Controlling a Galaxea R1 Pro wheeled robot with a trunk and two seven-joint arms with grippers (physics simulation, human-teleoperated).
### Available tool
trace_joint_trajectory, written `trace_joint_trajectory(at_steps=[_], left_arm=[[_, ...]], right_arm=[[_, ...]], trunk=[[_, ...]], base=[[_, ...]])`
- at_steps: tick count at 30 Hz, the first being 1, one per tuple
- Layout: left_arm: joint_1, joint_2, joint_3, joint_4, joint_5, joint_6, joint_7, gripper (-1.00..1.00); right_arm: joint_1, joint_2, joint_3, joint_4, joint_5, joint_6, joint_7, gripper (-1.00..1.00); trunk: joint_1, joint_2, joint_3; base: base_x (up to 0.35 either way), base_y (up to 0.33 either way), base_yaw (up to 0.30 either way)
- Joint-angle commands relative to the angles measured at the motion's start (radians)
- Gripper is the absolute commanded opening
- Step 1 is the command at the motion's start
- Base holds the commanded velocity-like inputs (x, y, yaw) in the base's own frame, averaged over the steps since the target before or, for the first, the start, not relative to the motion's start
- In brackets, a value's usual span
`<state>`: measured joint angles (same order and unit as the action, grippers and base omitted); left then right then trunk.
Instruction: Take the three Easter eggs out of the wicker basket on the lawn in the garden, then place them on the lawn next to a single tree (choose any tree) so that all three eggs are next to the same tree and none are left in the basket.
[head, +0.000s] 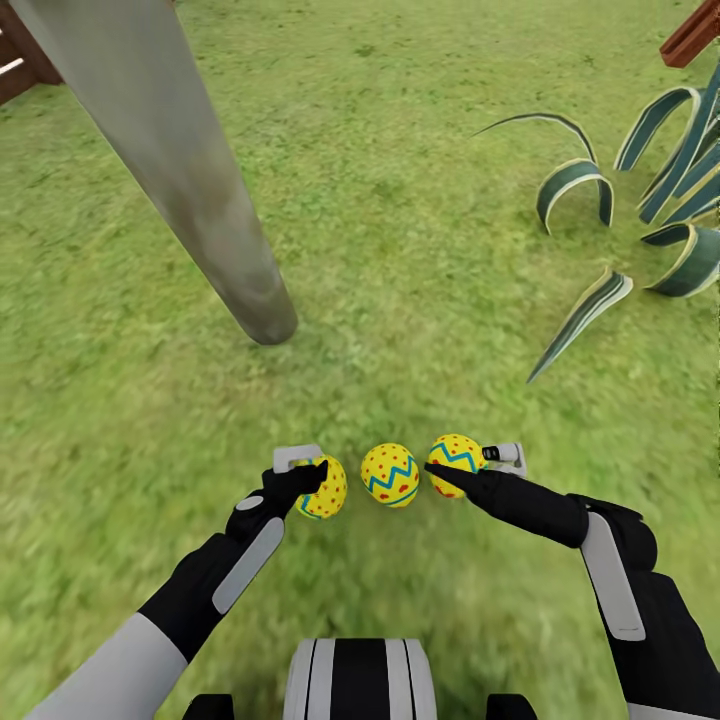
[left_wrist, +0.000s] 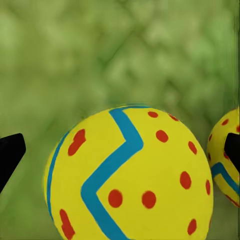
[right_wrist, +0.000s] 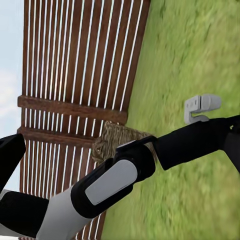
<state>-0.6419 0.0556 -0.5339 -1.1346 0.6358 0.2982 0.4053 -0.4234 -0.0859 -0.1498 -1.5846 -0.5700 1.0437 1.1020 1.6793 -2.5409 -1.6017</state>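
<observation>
Where my arms reach out over the lawn (head: 120, 400), three eggs lie in a row on the grass. My left hand (head: 312, 472) is open around the left egg (head: 328, 488) — in the left wrist view the fingertips (left_wrist: 11, 152) stand apart from that egg (left_wrist: 132, 180), not touching it. The middle egg (head: 390, 475) rests free between both hands, just beside its neighbours. My right hand (head: 462, 462) sits at the right egg (head: 455, 463); whether it grips or stands open I cannot tell. Beyond the eggs, near them, the tree (head: 180, 170) rises from the grass with a leaning grey-green trunk. A striped broad-leaved plant (head: 660, 200) stands further right. The wicker basket (right_wrist: 117, 140) sits well apart — in front of the slat fence (right_wrist: 80, 65).
</observation>
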Motion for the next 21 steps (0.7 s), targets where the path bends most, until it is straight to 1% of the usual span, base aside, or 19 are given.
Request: trace_joint_trajectory(at_steps=[1, 6, 8, 12, 16, 19, 21], left_arm=[[-0.001, 0.001, -0.003, -0.002, 0.008, 0.002, 0.009, 1.0], [-0.001, 0.006, -0.004, -0.011, 0.01, 0.023, 0.007, 1.0], [-0.001, 0.007, -0.004, -0.03, 0.01, 0.033, 0.007, 1.0], [-0.001, 0.007, -0.003, -0.098, 0.01, 0.069, 0.007, 1.0], [-0.001, 0.006, -0.004, -0.119, 0.01, 0.08, 0.007, 1.0], [-0.001, 0.006, -0.003, -0.123, 0.01, 0.09, 0.008, 1.0], [-0.001, 0.004, -0.001, -0.123, 0.014, 0.125, 0.008, 1.0]], right_arm=[[0.0, 0.0, -0.001, 0.0, 0.002, 0.004, 0.004, 1.0], [-0.001, 0.0, -0.001, 0.0, 0.003, 0.004, 0.004, 1.0], [-0.001, -0.001, -0.001, 0.0, 0.004, 0.004, 0.003, 1.0], [-0.001, -0.003, -0.002, 0.0, 0.004, 0.004, -0.009, 1.0], [-0.001, -0.003, -0.003, 0.003, 0.005, 0.004, -0.023, 1.0], [-0.001, 0.001, -0.009, 0.007, 0.025, 0.004, -0.045, 1.0], [-0.001, 0.004, -0.015, 0.007, 0.034, 0.004, -0.071, 1.0]], trunk=[[-0.001, 0.0, 0.003], [-0.003, 0.001, 0.023], [-0.004, 0.002, 0.03], [-0.005, 0.003, 0.046], [-0.007, 0.004, 0.061], [-0.009, 0.004, 0.073], [-0.01, 0.005, 0.081]], base=[[0.0, 0.0, 0.0], [0.0, 0.0, 0.0], [0.0, 0.0, 0.0], [0.0, 0.0, 0.0], [0.0, 0.0, 0.0], [0.0, 0.0, 0.0], [0.0, 0.0, 0.0]])
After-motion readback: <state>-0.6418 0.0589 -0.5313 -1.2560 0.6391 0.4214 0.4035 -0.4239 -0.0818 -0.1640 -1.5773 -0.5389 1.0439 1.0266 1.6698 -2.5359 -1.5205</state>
